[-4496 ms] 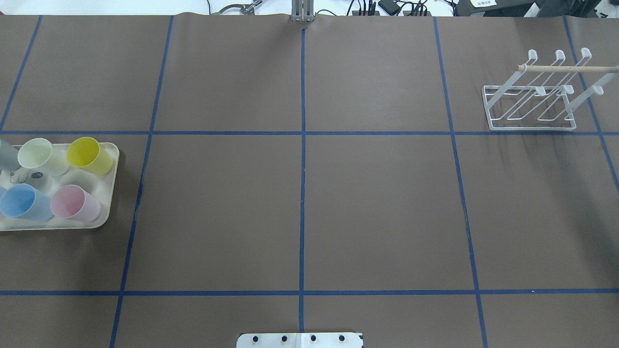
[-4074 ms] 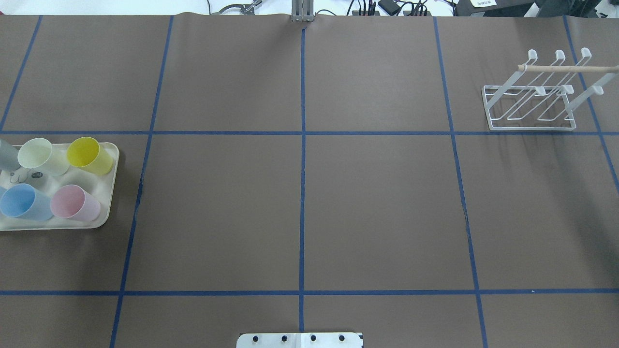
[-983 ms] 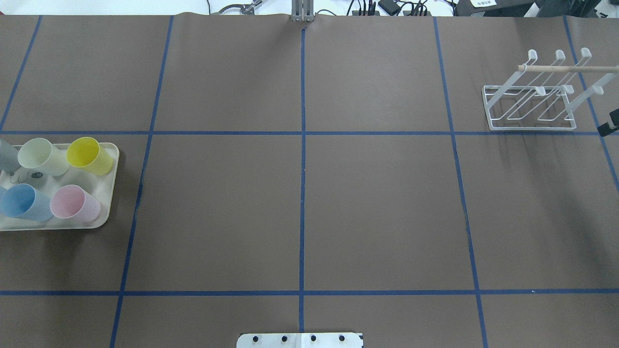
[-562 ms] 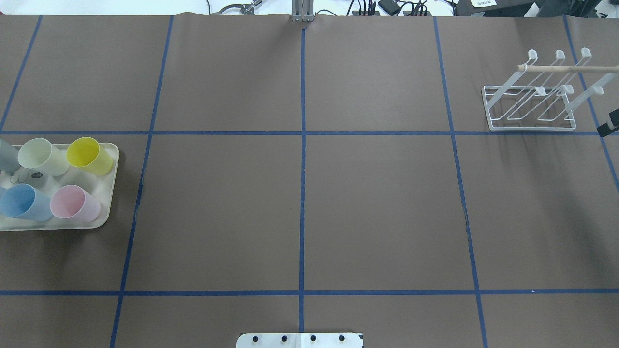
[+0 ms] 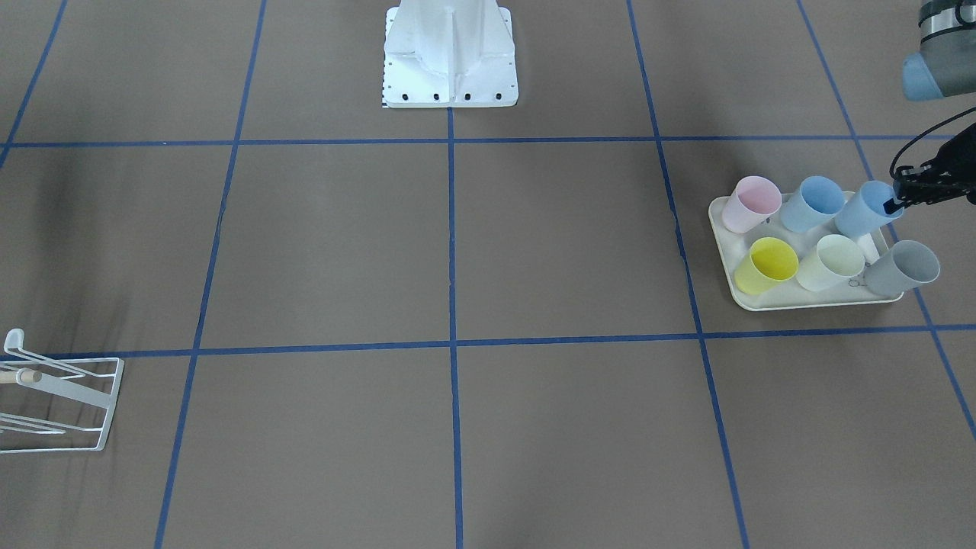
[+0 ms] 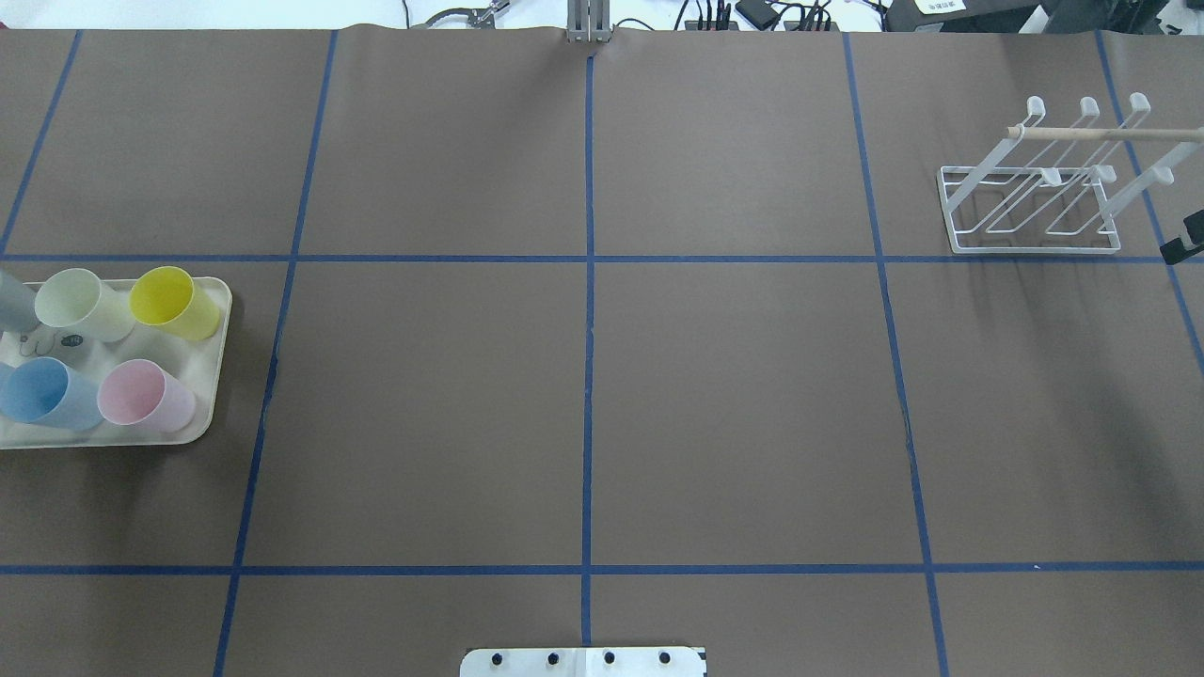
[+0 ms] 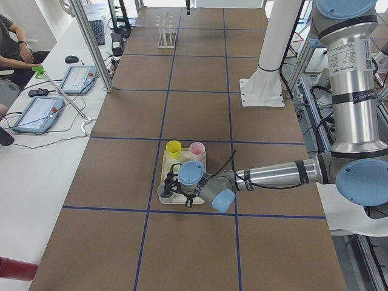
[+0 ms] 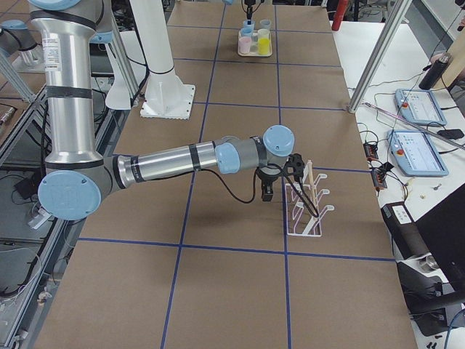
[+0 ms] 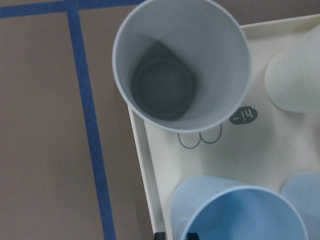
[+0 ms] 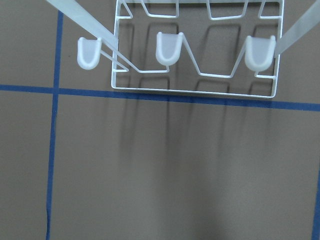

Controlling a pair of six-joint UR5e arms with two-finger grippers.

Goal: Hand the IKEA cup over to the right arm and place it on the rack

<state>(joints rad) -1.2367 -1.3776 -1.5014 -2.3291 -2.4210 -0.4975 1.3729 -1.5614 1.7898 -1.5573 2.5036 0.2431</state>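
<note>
Standing upright on the tray [image 5: 808,302] at the left end of the tabletop [image 6: 734,404], the cup [image 5: 862,213] is light blue. It takes the outer corner of the row nearer the robot. Five other cups share the tray: pink, blue, yellow, pale green and grey. The grey cup [image 5: 903,267] stands just beside it in the farther row.

The left tool [image 5: 890,204] is at the cup's rim. In the front view a dark fingertip meets that rim. The left wrist view shows only dark tips at the frame's bottom edge, so it may straddle the cup wall, but I cannot tell whether it is closed on it.

The rack [image 6: 1035,248] stands at the right far end of the tabletop, with nothing on its rods. The right tool [image 8: 267,190] hangs just beside the rack and apart from it. It is open.
</note>
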